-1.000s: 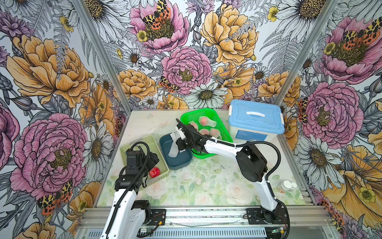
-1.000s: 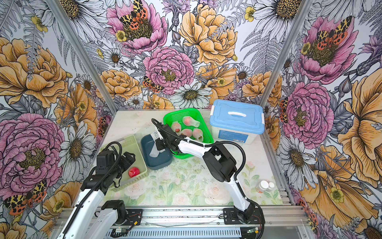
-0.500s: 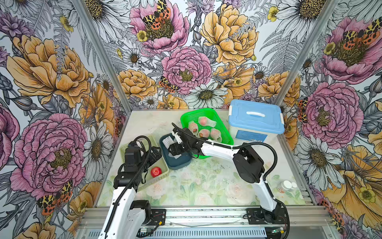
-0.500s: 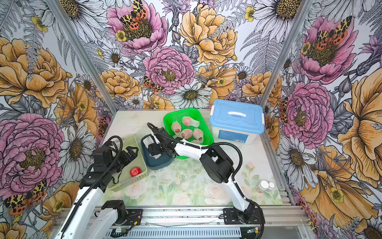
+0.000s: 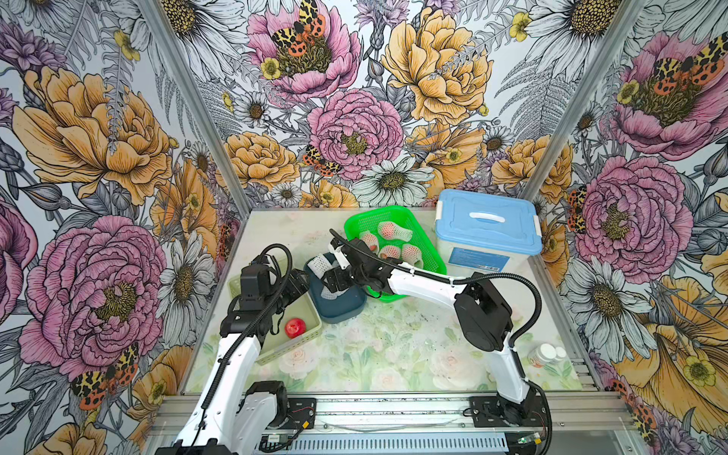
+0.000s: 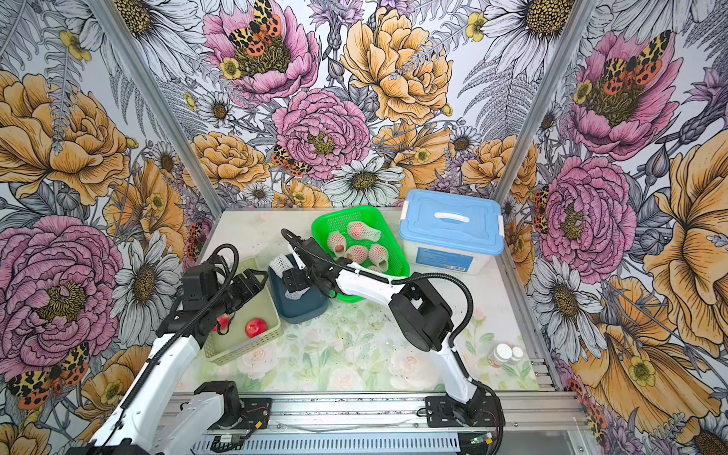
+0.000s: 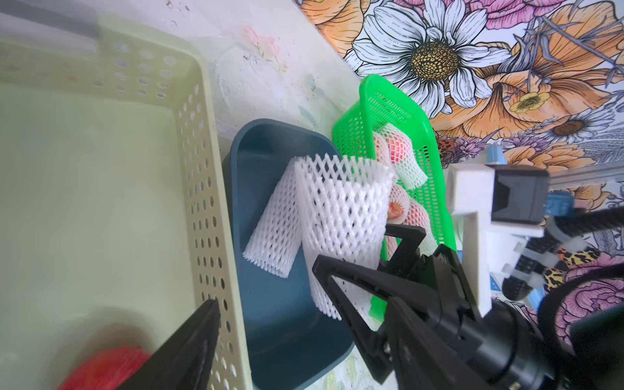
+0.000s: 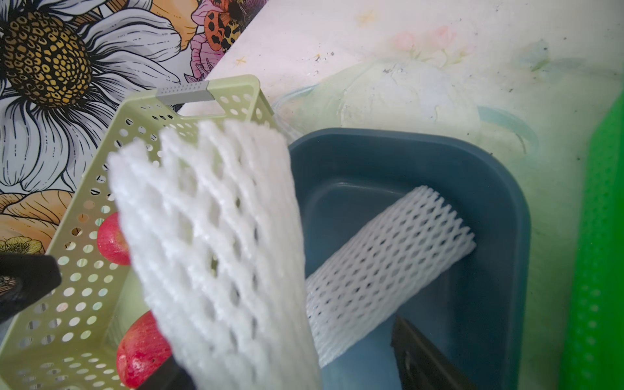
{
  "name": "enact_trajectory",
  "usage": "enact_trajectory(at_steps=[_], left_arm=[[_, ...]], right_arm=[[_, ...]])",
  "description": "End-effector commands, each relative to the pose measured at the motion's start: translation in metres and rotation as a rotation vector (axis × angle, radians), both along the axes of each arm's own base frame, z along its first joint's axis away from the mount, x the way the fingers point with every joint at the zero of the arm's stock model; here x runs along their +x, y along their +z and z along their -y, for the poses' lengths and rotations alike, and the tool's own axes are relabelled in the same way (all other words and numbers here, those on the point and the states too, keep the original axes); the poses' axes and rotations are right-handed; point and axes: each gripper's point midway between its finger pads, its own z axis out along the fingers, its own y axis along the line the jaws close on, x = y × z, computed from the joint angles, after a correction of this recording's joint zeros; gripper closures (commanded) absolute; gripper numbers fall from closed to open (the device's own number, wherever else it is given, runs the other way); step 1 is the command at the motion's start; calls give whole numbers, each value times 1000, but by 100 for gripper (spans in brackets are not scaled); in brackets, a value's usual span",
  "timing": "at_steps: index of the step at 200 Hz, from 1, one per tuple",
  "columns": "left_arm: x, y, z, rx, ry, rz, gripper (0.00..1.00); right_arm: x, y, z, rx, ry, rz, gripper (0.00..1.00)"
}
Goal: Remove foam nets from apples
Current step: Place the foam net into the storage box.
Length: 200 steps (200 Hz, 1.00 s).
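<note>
Leaning on the spread right gripper [image 7: 351,244], a white diamond-mesh foam net [image 7: 341,216] stands in the smooth blue tub [image 7: 270,324]; at its 8 o'clock the left gripper [image 6: 252,284] gapes over a perforated basket [image 6: 236,350] of glossy red apples [image 6: 256,327].

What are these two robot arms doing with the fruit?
They are unwrapping fruit. The right claw hangs open over a dark blue tub, a loose foam net leaning between its fingers and another net lying inside. The left claw, also open, hovers above a pale green basket holding bare red apples. Wrapped apples wait in the bright green basket.
</note>
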Motion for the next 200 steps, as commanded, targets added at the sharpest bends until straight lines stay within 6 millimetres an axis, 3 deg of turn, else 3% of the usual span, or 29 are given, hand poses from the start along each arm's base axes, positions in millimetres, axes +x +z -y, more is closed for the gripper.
enact_trajectory(at_steps=[1,55,66,90,138,161,200], left_arm=[[16,22,7,-23,-43,80,24],[42,16,28,-17,-98,75,23],[46,14,36,-13,-114,72,27],[53,6,40,-5,-103,53,51],[55,-2,26,52,-26,32,98],[59,-13,25,66,-23,-2,98],[72,-22,43,85,-91,-23,80]], right_arm=[[-10,20,2,12,38,34,17],[-29,28,-2,20,107,47,17],[-32,31,-3,21,119,54,17],[-37,39,-1,25,124,70,17],[-37,41,13,1,94,91,16],[-37,39,24,-9,64,83,16],[-38,55,60,-6,-2,95,16]])
